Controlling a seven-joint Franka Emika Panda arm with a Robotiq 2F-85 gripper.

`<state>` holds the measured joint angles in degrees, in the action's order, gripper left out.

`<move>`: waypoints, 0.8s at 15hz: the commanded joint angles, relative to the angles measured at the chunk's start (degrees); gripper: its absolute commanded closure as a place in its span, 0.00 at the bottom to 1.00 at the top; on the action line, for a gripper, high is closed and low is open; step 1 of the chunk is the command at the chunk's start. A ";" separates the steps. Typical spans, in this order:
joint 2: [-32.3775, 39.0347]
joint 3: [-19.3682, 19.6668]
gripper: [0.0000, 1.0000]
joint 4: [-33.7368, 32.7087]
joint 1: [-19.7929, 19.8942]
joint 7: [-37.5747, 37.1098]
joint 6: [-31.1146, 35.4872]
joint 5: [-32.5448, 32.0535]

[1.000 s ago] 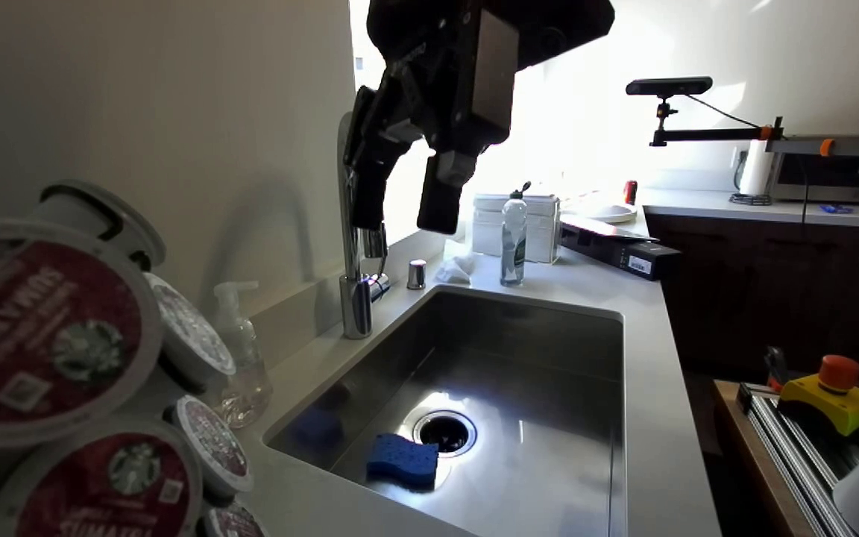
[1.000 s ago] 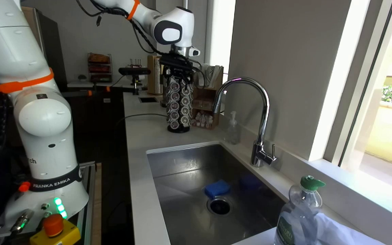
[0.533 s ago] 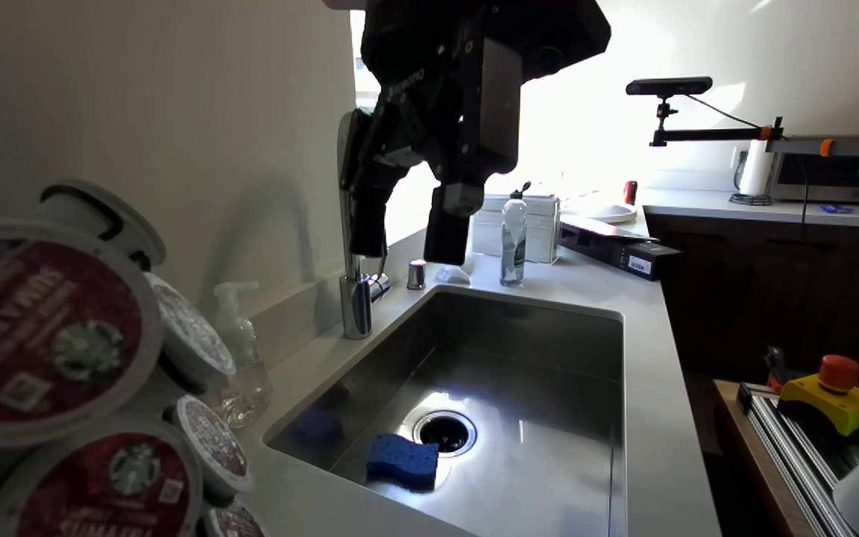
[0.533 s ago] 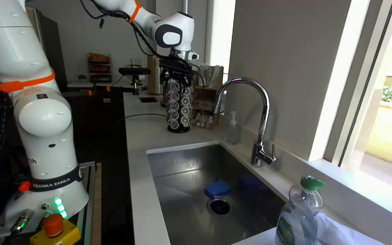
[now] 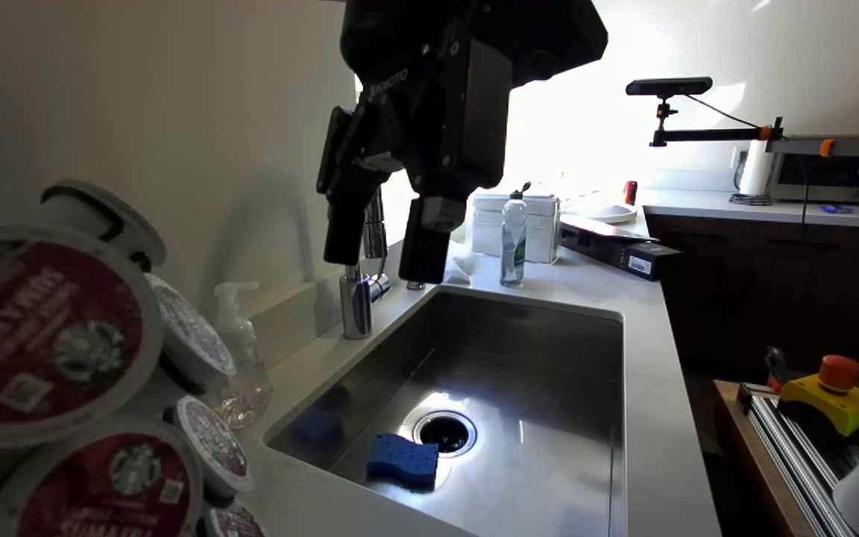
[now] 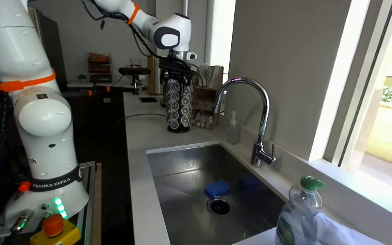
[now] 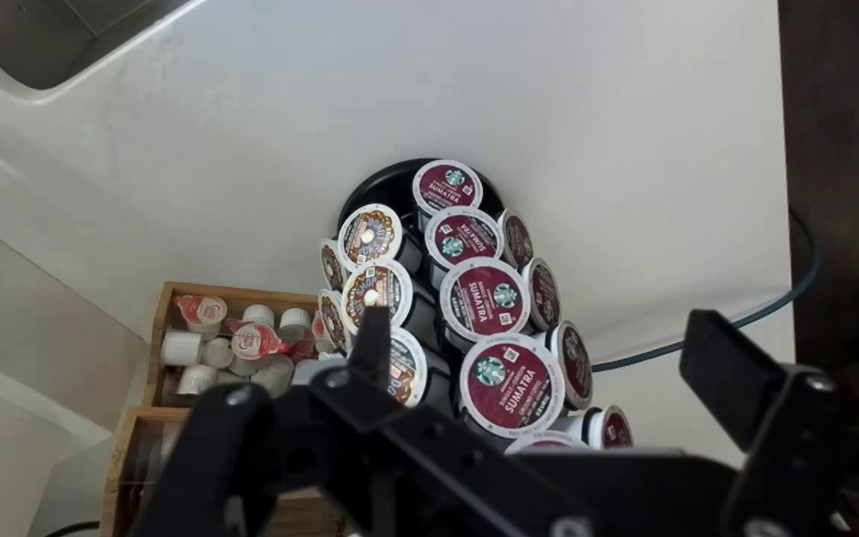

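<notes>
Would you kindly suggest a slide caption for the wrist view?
Looking down past the open gripper at coffee pods on a black stand, beside a wooden box of small lidded cups.

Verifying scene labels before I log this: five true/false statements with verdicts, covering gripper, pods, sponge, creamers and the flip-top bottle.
1. The gripper is open. True.
2. The blue sponge lies outside the sink. False: the sponge is inside it, by the drain.
3. Sumatra pods sit in a black rack. True.
4. Creamer cups lie in a wooden box. True.
5. The flip-top bottle has a red cap. False: its cap is green.
</notes>
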<state>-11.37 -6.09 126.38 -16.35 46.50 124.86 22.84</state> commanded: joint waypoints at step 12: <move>3.96 -3.39 0.00 -0.78 -1.60 7.60 8.08 7.52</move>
<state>-8.71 -9.05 126.02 -17.43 50.96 130.80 27.21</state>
